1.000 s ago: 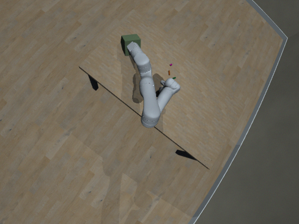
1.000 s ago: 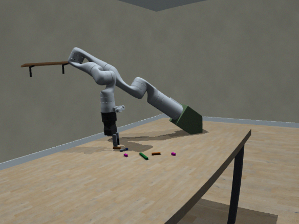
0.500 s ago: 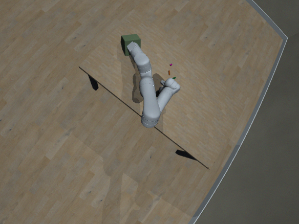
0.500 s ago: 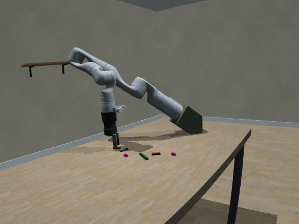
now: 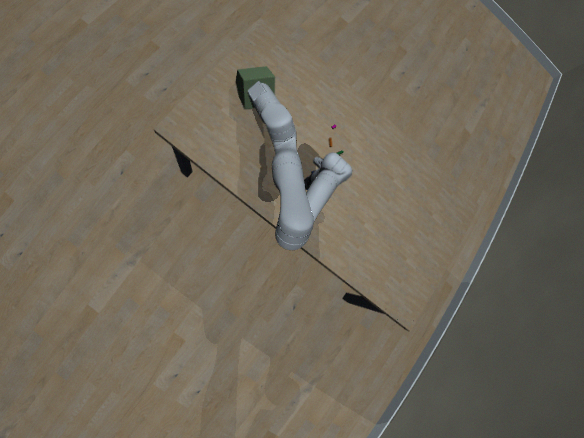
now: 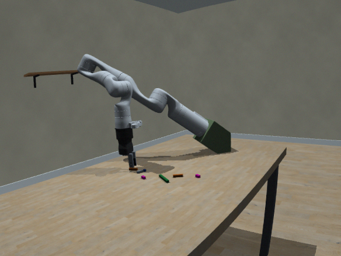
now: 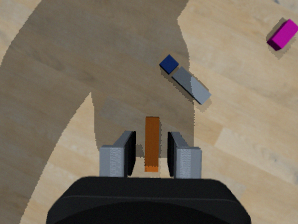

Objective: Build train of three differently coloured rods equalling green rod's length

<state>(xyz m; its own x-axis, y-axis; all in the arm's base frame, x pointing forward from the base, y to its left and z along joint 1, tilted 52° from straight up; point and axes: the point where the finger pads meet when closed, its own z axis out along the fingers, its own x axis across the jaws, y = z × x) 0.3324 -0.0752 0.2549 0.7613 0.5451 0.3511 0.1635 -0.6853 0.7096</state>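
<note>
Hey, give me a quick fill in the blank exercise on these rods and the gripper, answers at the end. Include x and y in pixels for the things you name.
The rod between the fingers of the gripper [image 6: 132,166] [image 7: 152,154] is ____.
The small blue rod [image 6: 144,170] [image 7: 169,64] lies by one end of the ____ rod.
The green rod [image 5: 340,152] [image 6: 163,178] is ____ in number.
In the exterior view, the magenta rods number ____.

orange; grey; one; two

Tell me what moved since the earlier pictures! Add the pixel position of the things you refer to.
Nothing visibly moved, and nothing was taken hold of or let go. The arm [image 5: 294,185] [image 6: 187,119] stayed put, its tool [image 6: 132,165] [image 7: 151,146] still open above the orange rod [image 6: 133,169] [image 7: 152,137]. The green rod [image 5: 340,152] [image 6: 164,178] stayed too.
</note>
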